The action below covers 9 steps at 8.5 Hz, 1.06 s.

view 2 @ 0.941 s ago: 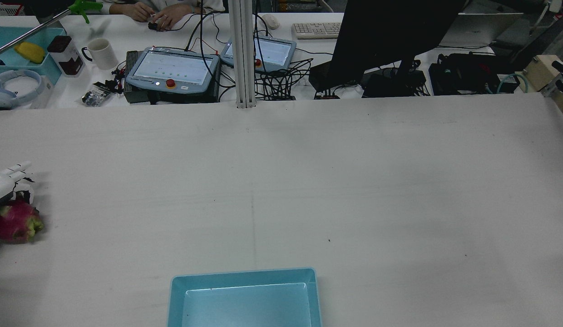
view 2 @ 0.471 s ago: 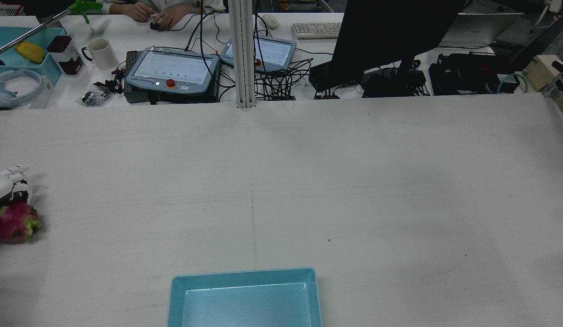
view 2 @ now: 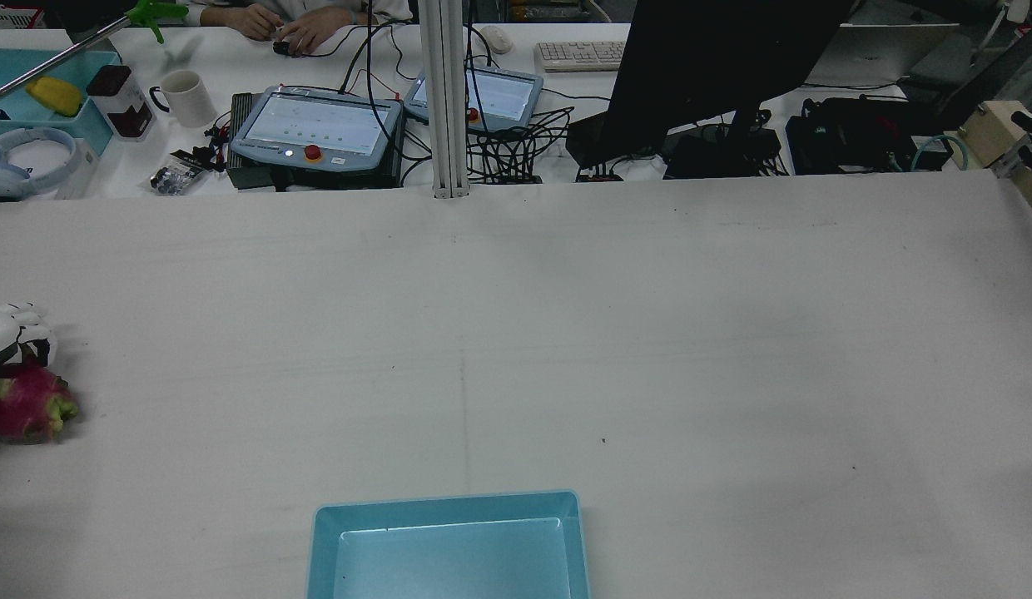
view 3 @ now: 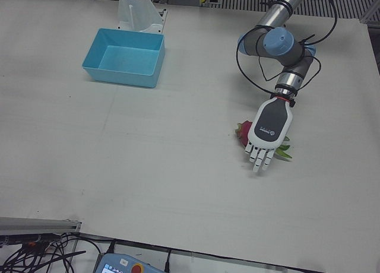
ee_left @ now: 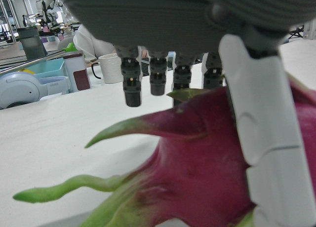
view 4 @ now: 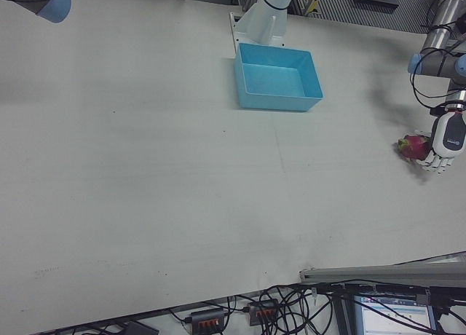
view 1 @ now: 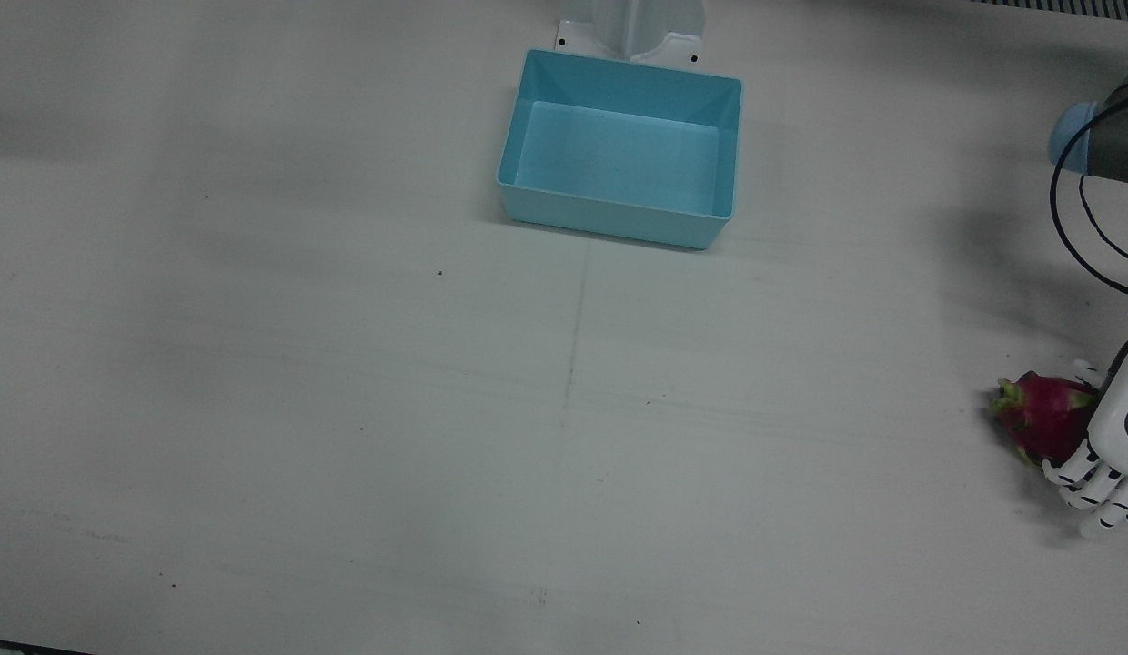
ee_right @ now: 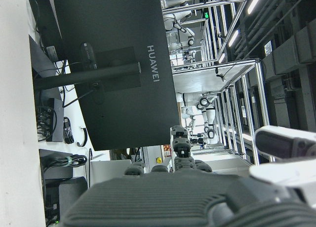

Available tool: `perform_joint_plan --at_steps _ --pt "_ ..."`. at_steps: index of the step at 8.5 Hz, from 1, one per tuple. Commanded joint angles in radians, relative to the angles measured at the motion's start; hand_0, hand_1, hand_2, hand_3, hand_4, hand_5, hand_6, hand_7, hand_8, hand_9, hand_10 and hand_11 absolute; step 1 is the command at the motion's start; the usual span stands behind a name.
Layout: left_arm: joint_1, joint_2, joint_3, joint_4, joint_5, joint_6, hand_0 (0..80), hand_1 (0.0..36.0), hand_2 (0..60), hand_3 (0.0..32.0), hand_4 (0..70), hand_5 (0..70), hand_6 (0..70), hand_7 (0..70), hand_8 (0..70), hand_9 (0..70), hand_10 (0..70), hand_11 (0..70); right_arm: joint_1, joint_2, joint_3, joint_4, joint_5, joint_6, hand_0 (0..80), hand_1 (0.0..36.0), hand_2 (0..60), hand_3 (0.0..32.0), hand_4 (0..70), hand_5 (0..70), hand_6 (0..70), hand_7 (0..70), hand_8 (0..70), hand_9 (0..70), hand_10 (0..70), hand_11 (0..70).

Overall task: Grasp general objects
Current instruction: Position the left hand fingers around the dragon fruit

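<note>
My left hand [view 3: 268,130] hovers over the scaly magenta dragon fruit [view 1: 1042,418] at the tabletop [view 1: 346,409] edge. My fingers [ee_left: 132,84] curl around it, not yet clenched. I cannot tell my right hand's state.

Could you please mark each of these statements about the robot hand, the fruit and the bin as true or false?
1. The dragon fruit lies inside the blue bin. False: it lies on the table, far from the bin.
2. The left robot hand is over the dragon fruit, fingers pointing away from the arm. True.
3. The blue bin holds nothing. True.
4. The dragon fruit has been lifted clear of the table. False: it rests on the table.
5. The right robot hand is also at the dragon fruit. False: its camera faces a black monitor, and no table view shows it by the fruit.
</note>
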Motion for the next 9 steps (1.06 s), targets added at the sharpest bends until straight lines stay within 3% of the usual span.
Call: perform_joint_plan --at_steps 1,2,3,6,7,8,9 --pt "-0.019 -0.001 -0.041 0.002 0.007 -0.004 54.2 36.0 60.0 0.0 19.6 70.0 29.9 45.9 19.0 27.1 24.4 38.9 0.000 0.000 0.001 0.000 0.000 0.000 0.0 0.0 0.0 0.0 0.0 0.0 0.0 0.0 0.0 0.0 0.0 0.0" --pt "-0.022 -0.002 -0.043 0.013 0.009 -0.003 56.5 36.0 60.0 0.0 22.7 70.0 40.5 57.0 30.7 42.8 41.4 61.4 0.000 0.000 0.001 0.000 0.000 0.000 0.0 0.0 0.0 0.0 0.0 0.0 0.0 0.0 0.0 0.0 0.0 0.0" --pt "-0.016 -0.001 -0.030 0.009 0.000 0.003 54.2 36.0 60.0 0.0 26.9 70.0 56.2 70.0 46.3 60.7 59.4 70.0 0.000 0.000 0.001 0.000 0.000 0.000 0.0 0.0 0.0 0.0 0.0 0.0 0.0 0.0 0.0 0.0 0.0 0.0" --pt "-0.016 0.008 -0.032 0.009 -0.002 0.008 52.5 36.0 60.0 0.0 24.4 70.0 50.8 67.6 42.1 54.5 50.7 70.0 0.000 0.000 0.001 0.000 0.000 0.000 0.0 0.0 0.0 0.0 0.0 0.0 0.0 0.0 0.0 0.0 0.0 0.0" --pt "-0.014 0.007 -0.024 0.004 -0.004 0.011 50.9 36.0 60.0 0.0 21.5 70.0 42.3 60.8 32.4 44.9 34.1 50.7 0.000 0.000 0.001 0.000 0.000 0.000 0.0 0.0 0.0 0.0 0.0 0.0 0.0 0.0 0.0 0.0 0.0 0.0" --pt "-0.014 0.010 -0.014 -0.010 -0.016 0.013 51.7 36.0 60.0 0.0 21.1 64.8 32.7 51.7 22.8 32.7 23.5 36.8 0.000 0.000 0.001 0.000 0.000 0.000 0.0 0.0 0.0 0.0 0.0 0.0 0.0 0.0 0.0 0.0 0.0 0.0" --pt "-0.013 0.010 0.012 -0.025 -0.028 0.011 56.1 36.0 60.0 0.0 19.7 32.8 18.6 35.2 11.6 16.7 13.6 22.8 0.000 0.000 0.001 -0.002 0.000 0.000 0.0 0.0 0.0 0.0 0.0 0.0 0.0 0.0 0.0 0.0 0.0 0.0"
